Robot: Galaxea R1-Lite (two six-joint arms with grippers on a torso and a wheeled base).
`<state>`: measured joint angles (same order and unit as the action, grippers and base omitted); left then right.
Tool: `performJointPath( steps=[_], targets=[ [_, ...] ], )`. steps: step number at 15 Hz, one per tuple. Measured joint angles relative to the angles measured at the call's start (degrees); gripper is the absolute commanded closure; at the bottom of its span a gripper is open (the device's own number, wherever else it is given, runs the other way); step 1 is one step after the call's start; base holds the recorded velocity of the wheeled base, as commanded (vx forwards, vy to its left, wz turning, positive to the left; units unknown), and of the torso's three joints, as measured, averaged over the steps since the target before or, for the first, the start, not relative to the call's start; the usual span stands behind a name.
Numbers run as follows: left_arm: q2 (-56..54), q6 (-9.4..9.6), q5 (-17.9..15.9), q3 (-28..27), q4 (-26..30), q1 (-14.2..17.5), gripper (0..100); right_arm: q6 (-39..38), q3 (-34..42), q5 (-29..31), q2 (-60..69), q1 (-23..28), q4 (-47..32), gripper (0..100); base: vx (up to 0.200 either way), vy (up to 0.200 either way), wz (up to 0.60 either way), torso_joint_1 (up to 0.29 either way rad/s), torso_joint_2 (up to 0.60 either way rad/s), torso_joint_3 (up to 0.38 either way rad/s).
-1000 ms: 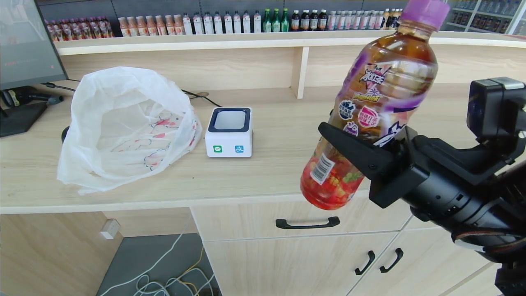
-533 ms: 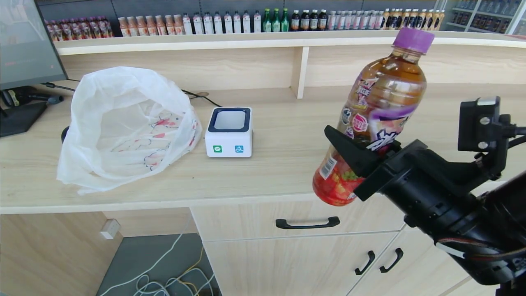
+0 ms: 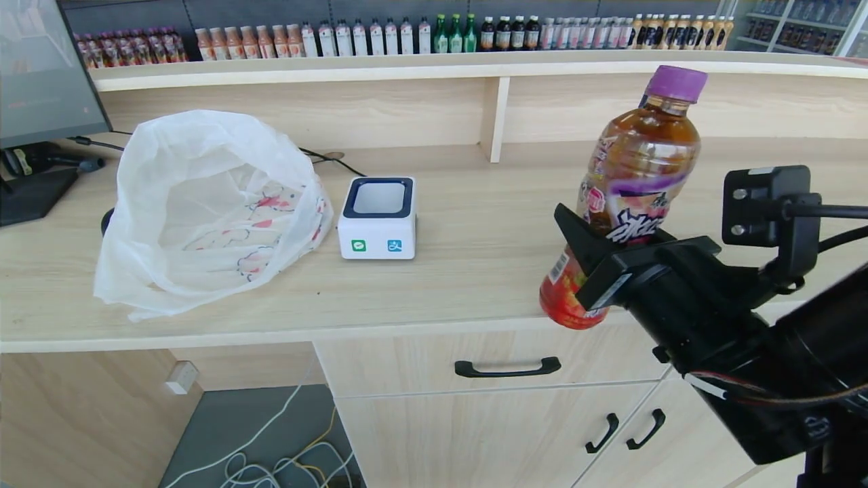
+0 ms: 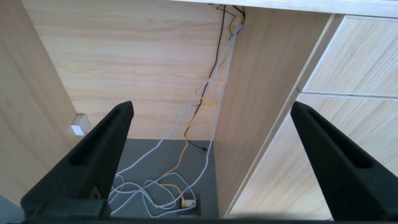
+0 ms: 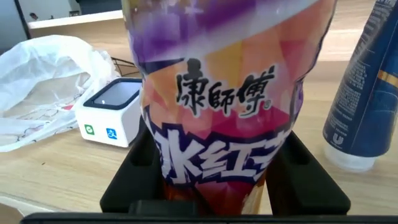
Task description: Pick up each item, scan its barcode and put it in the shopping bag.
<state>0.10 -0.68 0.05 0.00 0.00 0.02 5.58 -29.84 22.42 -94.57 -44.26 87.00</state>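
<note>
**Head view:** right gripper (image 3: 600, 247) is clamped on a clear plastic tea bottle w/ purple cap (image 3: 634, 169). It grips round the lower body, cap up, bottle leaning a bit. The bottle hangs in the air over the front edge of the light wood counter (image 3: 475, 285), well apart from the white cube scanner w/ dark-framed window (image 3: 378, 217). A thin white plastic shopping bag (image 3: 203, 203) sits open just beside the scanner, on the robot's left. A barcode strip (image 3: 557, 266) shows low on the bottle, on the side toward the scanner.

**Left wrist view:** left gripper (image 4: 211, 162) is spread wide w/ nothing in it, down below the counter, aimed at loose cables on the floor (image 4: 165, 186).

**Right wrist view:** bottle label (image 5: 217, 106) is close up, w/ the right gripper (image 5: 214, 186) either side of it. Scanner (image 5: 112, 115) and bag (image 5: 43, 68) are beyond. A blue-labelled container (image 5: 367, 87) stands near on the counter.

**Handling, my read:**
- Looks full, so prob. fairly heavy, and the liquid will slosh on a tilt.
- Walls should be stiff enough while capped, but the shrink label looks slick, so the bottle could rotate or slip in the pads.
- Low-mid grip seems OK, provided the barcode stays clear of the fingers.
- Not fragile, but the bag is flimsy, so lower it in rather than drop it.
</note>
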Motion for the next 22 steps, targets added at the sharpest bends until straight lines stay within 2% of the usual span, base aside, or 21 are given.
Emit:
performJointPath(
  steps=[4,7,21,22],
  targets=[
    [0.0,-0.05,0.0,0.0,0.0,0.0,0,6.0,-6.3,0.7,-2.4,0.0,0.2,100,0.000,0.000,0.00,0.000,0.00,0.000],
    [0.0,-0.13,0.0,0.0,0.0,0.0,0,7.3,-8.4,2.8,-4.8,-0.2,0.7,100,0.000,0.000,0.00,0.000,0.00,0.000],
    [0.0,-0.27,0.0,0.0,0.1,0.0,0,7.2,-11.4,3.3,-7.4,-0.5,3.0,100,0.000,0.200,0.00,0.004,0.00,0.003],
    [0.0,-0.27,0.0,0.0,0.1,0.0,0,7.4,-11.3,4.3,-7.4,-0.5,2.8,100,0.000,0.000,0.00,0.000,0.00,0.000]
  ],
)
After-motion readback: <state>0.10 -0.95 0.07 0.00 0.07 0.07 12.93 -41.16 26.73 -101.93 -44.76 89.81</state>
